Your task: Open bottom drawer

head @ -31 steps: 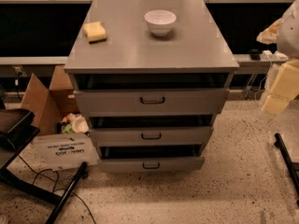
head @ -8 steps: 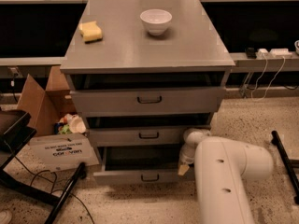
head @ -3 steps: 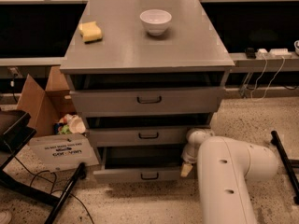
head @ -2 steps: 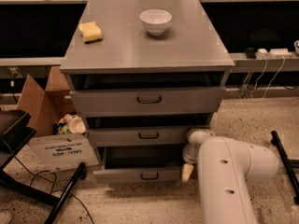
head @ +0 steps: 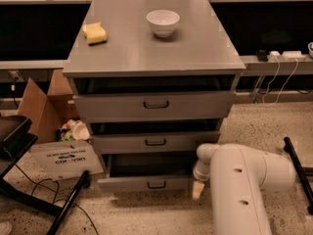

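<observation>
Where we find the bottom drawer (head: 132, 183): lowest of three in the grey cabinet (head: 146, 53), down by the speckled floor (head: 146, 217); its front stands forward of the cabinet body, and we see a dark gap into the tray behind it
handle (head: 156, 184): small dark loop at the middle of that front; nothing touches it
gripper (head: 197, 190): low at the right end of the bottom drawer's front, just beside it; we see only a pale yellowish tip pointing down toward the floor; whether it is spread or pressed together we cannot tell, nor whether it touches the drawer
arm (head: 244, 180): thick and white, coming in from the lower right; it bends toward the cabinet's lower right corner
middle drawer (head: 195, 142): just above the bottom one; dark handle at its centre
top drawer (head: 195, 105): tallest front of the three
on the cabinet: a white bowl (head: 163, 22) upright toward the back; a yellow sponge (head: 95, 33) at the back left, well apart from the bowl
left of the cabinet: an open cardboard box (head: 39, 106) with scraps in it; a white printed board (head: 66, 155) lying in front of the box
right of the cabinet: cables (head: 274, 80) hanging from a ledge
</observation>
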Robot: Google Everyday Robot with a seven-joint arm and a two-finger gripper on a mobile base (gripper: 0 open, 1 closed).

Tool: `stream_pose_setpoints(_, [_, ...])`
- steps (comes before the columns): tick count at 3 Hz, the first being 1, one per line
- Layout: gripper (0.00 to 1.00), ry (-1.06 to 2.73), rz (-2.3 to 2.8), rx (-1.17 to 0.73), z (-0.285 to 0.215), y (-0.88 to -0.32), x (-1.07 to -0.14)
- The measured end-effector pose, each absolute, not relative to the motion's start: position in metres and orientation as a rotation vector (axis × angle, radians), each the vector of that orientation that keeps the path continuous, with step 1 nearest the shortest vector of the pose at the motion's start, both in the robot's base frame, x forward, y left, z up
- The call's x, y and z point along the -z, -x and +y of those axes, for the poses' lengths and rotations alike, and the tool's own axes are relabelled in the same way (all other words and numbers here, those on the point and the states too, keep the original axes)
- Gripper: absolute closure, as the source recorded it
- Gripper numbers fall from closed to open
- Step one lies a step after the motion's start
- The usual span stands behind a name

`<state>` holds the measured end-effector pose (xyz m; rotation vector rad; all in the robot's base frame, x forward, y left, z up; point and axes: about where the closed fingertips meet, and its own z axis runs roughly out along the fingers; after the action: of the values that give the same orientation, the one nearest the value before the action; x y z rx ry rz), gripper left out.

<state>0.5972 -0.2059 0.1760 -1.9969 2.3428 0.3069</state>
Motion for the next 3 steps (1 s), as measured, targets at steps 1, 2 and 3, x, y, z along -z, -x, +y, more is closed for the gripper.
stream_pose_setpoints(1, [0.28,2.027,2.378,-0.227,-0.216,-0.57,-0.176])
stream_pose_setpoints(2, [0.6,2.053,2.406,-0.179,-0.224,-0.548,-0.18])
stream_pose_setpoints(3, [0.83,2.053,2.407,-0.179,-0.224,-0.548,-0.183])
